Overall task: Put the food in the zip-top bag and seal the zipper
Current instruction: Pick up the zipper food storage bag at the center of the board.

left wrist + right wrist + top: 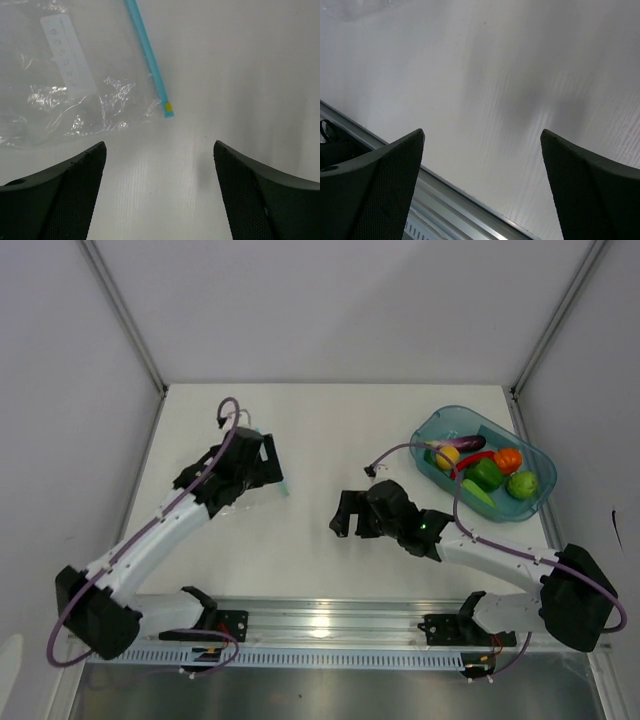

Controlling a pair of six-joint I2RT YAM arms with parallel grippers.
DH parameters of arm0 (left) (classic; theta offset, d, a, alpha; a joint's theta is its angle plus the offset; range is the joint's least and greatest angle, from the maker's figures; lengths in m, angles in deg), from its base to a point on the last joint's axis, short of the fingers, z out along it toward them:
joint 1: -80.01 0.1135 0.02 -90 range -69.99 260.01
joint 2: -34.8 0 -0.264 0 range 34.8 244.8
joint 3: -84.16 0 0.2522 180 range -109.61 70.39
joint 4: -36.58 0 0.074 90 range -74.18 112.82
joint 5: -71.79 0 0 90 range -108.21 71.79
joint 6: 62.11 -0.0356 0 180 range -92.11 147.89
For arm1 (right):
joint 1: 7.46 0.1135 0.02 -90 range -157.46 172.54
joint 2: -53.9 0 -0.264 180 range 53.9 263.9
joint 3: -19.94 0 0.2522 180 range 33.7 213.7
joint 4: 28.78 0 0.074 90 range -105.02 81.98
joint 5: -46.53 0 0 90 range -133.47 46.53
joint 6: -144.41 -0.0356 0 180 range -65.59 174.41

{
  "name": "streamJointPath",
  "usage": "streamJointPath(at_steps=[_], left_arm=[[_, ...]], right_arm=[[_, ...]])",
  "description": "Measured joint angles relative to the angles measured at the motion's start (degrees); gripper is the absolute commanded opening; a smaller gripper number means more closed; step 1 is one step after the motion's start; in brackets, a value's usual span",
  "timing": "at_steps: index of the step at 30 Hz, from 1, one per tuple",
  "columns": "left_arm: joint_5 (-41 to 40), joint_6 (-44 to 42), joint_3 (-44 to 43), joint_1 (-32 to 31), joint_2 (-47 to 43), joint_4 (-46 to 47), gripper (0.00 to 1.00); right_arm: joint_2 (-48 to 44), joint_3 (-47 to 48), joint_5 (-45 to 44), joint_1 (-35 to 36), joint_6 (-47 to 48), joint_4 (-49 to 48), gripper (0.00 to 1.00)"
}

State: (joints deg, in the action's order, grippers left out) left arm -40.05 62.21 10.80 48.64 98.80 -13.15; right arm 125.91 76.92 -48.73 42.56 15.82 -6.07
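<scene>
Left tool (160, 150) and right tool (482, 137): both jaws apart, empty, above the bench (330, 430). Teal tray (490, 430), right of the top view, holds the food (487, 473). Zip-top bag (65, 85) lies flat in the left wrist view's upper left, zipper (150, 60) along its right edge.

Zip-top bag (60, 95): clear, crinkled, lying flat on the table's (330, 420) left side. Zipper (148, 57): light blue strip along one edge, yellow-tipped. Food: eggplant (466, 443), lemon (447, 457), orange (508, 460), lime (522, 485) and green pepper (486, 474), heaped in the teal tray (440, 420) at far right, well apart from the bag.
</scene>
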Motion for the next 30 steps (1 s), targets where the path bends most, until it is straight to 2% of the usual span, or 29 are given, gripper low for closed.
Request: streamJointPath(at_steps=[6,10,16,25,30], left_arm=[[-3.10,-3.26,-16.13,0.00,20.74,-5.97,0.89],[-6.88,-5.14,-25.86,0.02,31.12,-9.66,0.89],[-9.22,-7.63,-35.56,0.35,42.69,-14.19,0.88],[-13.77,-8.44,-49.05,0.61,58.62,-21.38,0.88],[-16.57,-7.82,-50.97,1.22,63.87,-25.05,0.88]], right_arm=[[-4.85,-5.07,-2.64,0.96,-1.49,0.55,0.99],[-8.24,-6.36,-4.28,0.79,-1.62,1.27,0.99],[-11.28,-7.61,-4.94,-0.72,-0.76,1.97,0.99],[-17.00,-14.53,-3.06,-6.97,-0.31,2.47,0.99],[-21.24,-16.33,-1.75,-9.84,-0.20,2.97,0.99]])
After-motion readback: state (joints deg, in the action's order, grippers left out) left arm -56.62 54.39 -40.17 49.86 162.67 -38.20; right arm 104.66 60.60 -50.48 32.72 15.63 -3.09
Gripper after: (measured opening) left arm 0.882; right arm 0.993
